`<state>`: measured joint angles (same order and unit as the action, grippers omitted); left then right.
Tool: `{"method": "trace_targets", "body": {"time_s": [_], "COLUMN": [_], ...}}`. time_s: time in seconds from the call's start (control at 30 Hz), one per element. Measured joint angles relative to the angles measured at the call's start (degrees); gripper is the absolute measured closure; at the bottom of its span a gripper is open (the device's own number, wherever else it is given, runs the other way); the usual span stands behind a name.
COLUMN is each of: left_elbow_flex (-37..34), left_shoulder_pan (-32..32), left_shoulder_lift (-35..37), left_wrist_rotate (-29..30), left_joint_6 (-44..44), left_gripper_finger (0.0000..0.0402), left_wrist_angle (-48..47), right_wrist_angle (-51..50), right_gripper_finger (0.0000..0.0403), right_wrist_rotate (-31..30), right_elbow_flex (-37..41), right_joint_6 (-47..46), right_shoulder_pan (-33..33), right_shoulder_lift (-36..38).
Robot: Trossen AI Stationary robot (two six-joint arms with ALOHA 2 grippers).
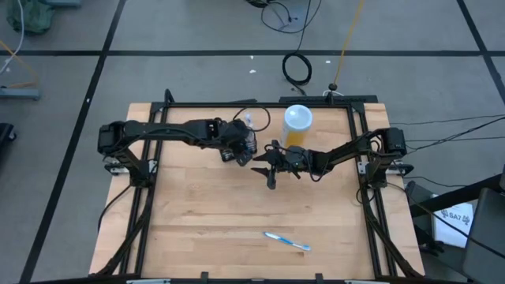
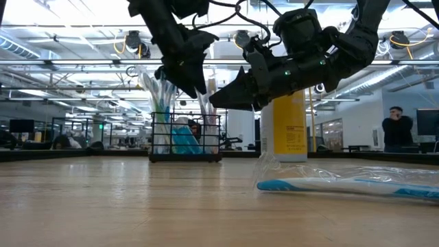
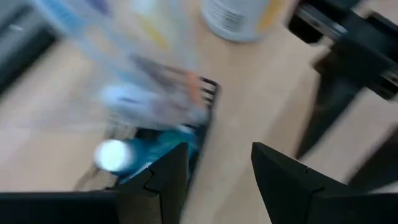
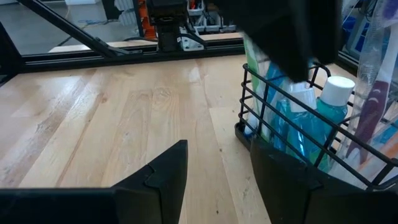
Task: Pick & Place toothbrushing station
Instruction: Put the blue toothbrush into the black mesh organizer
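The toothbrushing station [image 1: 249, 137], a small black wire rack holding toothbrushes and a blue white-capped bottle, stands on the table at mid-back. It also shows in the low view [image 2: 185, 137] and in the right wrist view [image 4: 298, 146]. My left gripper [image 1: 241, 150] is open just above the rack, its fingers pointing down beside the toothbrush tops [image 2: 186, 86]. My right gripper [image 1: 271, 175] is open and empty, raised above the table beside the rack on its right and near side [image 4: 217, 180]. My left gripper stands open over the rack's rim [image 3: 208, 93], beside the things that stick up from it. I cannot tell whether a finger touches the rack or its contents.
A tall white container [image 1: 297, 124] with a yellow label stands right of the rack. A blue toothbrush in a clear wrapper [image 1: 286, 241] lies near the table's front edge. A black frame [image 1: 237, 105] runs along the table's edges.
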<state>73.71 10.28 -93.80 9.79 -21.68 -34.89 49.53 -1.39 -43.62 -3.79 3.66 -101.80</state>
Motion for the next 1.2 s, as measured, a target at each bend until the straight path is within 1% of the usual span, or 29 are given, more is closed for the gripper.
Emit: {"method": "trace_targets", "body": {"time_s": [0.13, 0.23, 0.3, 0.5, 0.63, 0.73, 0.87, 1.07, 1.13, 1.2], "left_elbow_flex": [0.0, 0.0, 0.0, 0.0, 0.1, 0.8, 0.9, 0.9, 0.9, 0.6], "left_shoulder_pan": [-0.8, -2.0, -2.8, -4.5, -5.0, -5.5, -7.1, -9.5, -10.4, -11.1], "left_shoulder_lift": [0.0, 0.0, 0.0, 0.0, 0.2, 1.5, 5.8, 14.5, 16.6, 18.4], "left_wrist_rotate": [8.5, 15.5, 17.8, 19.9, 23.2, 23.1, 20.3, 19.8, 19.8, 19.7], "left_joint_6": [-0.9, -0.1, -0.4, -1.1, 2.2, 4.0, 7.2, 13.4, 13.5, 11.3], "left_gripper_finger": [0.0218, 0.0218, 0.0218, 0.0218, 0.0218, 0.0218, 0.0218, 0.0218, 0.0218, 0.0218], "left_wrist_angle": [0.3, 1.3, 2.1, 2.0, 2.1, 2.0, 1.8, -1.0, -3.4, -5.8], "right_wrist_angle": [-1.3, -1.8, -1.8, -1.9, -2.1, -1.6, -1.4, -1.3, -1.1, -1.1], "right_gripper_finger": [0.0232, 0.0232, 0.0232, 0.0232, 0.0232, 0.0232, 0.0232, 0.0232, 0.0232, 0.0232], "right_wrist_rotate": [0.0, 0.0, 0.0, 0.0, 0.0, 0.0, 0.0, -0.2, -0.2, -0.2], "right_elbow_flex": [0.0, 0.0, 0.0, 0.0, 0.0, 0.0, 0.0, 0.0, 0.0, 0.0], "right_joint_6": [0.0, 0.0, 0.0, 0.0, 0.0, 0.0, 0.0, 0.0, 0.0, -0.1], "right_shoulder_pan": [0.0, 0.0, 0.0, 0.0, 0.0, 0.0, 0.0, 0.0, -0.1, -0.6], "right_shoulder_lift": [0.0, 0.0, 0.0, 0.0, 0.0, 0.0, 0.0, 0.0, 0.0, 0.0]}}
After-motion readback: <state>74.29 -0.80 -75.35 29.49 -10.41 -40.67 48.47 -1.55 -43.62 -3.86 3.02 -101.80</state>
